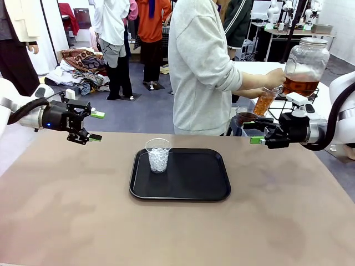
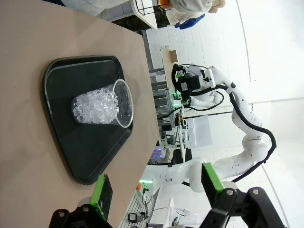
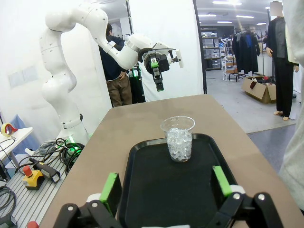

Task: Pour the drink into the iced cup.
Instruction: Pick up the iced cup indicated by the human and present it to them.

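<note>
The iced cup (image 1: 158, 155), clear plastic and packed with ice, stands upright on the left part of a black tray (image 1: 194, 174) at the centre of the front view, on the brown counter (image 1: 66, 210). The drink (image 1: 301, 85) is amber liquid filling the lower part of a large glass dispenser jar (image 1: 308, 55) with a metal lid, at the upper right of the frame beyond the counter's far edge. A person (image 1: 199, 66) in a grey top stands there with a hand (image 1: 274, 78) at the jar's base, and a second clear cup (image 1: 264, 103) of amber liquid (held tilted) sits just below that hand. The left gripper (image 1: 95, 126) hovers at the left of the frame above the counter, its 2 fingers (image 2: 101, 190) spread with nothing between them. The right gripper (image 1: 258, 131) hangs at the right of the frame, well apart from the tray, its fingers likewise spread wide and holding nothing
</note>
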`<state>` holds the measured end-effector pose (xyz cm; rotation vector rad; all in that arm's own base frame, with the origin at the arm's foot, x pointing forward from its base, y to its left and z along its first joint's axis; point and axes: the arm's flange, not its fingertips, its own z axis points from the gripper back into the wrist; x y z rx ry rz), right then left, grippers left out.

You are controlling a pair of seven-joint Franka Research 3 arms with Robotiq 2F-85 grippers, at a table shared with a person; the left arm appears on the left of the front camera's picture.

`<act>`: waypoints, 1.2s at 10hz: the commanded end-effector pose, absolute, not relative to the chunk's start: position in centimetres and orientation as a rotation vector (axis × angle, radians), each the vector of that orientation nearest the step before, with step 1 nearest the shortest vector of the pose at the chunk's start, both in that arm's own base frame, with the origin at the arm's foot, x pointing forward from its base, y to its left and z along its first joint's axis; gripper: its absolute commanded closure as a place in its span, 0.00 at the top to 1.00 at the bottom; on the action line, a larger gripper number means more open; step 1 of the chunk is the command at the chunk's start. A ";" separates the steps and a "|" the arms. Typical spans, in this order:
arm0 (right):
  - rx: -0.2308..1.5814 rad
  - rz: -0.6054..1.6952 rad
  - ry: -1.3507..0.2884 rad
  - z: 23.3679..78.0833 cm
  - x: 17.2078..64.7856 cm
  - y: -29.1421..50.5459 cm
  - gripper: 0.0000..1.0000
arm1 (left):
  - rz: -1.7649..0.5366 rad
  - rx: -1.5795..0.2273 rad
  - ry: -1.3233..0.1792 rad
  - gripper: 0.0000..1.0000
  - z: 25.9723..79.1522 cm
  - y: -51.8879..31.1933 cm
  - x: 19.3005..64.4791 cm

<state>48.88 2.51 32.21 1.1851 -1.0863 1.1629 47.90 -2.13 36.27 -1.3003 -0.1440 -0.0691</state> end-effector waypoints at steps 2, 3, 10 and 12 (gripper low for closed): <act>1.183 1.169 -1.086 32.5 49.0 2.7 1.00 | -0.073 -1.311 -0.161 1.00 36.3 -2.2 47.8; 1.183 1.169 -1.086 32.5 49.0 2.7 1.00 | -0.073 -1.311 -0.161 1.00 36.3 -2.2 47.8; 1.183 1.169 -1.086 32.5 49.0 2.7 1.00 | -0.073 -1.311 -0.161 1.00 36.3 -2.2 47.8; 1.183 1.169 -1.086 32.5 49.0 2.7 1.00 | -0.073 -1.311 -0.161 1.00 36.3 -2.2 47.8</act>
